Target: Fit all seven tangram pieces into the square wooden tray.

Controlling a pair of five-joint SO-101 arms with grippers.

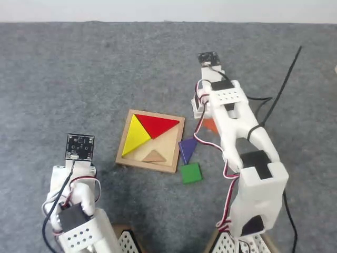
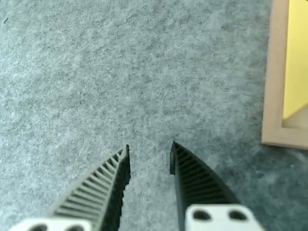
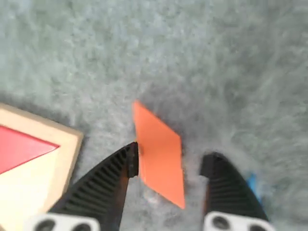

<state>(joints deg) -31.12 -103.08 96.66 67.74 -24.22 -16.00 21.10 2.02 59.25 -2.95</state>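
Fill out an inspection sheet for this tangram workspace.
Surface: grey carpet, flat.
Job's things: wooden tray holds yellow triangle, red triangle and tan triangle; purple piece, green square and orange piece lie outside it on the carpet.
Clutter: nothing seen.
Claws: left claw open over bare carpet near a tray corner; right claw open, fingers either side of the orange piece.
Cables: black cable and red-and-white wires run along the right arm.
Surroundings: pale strip beyond the carpet's far edge.
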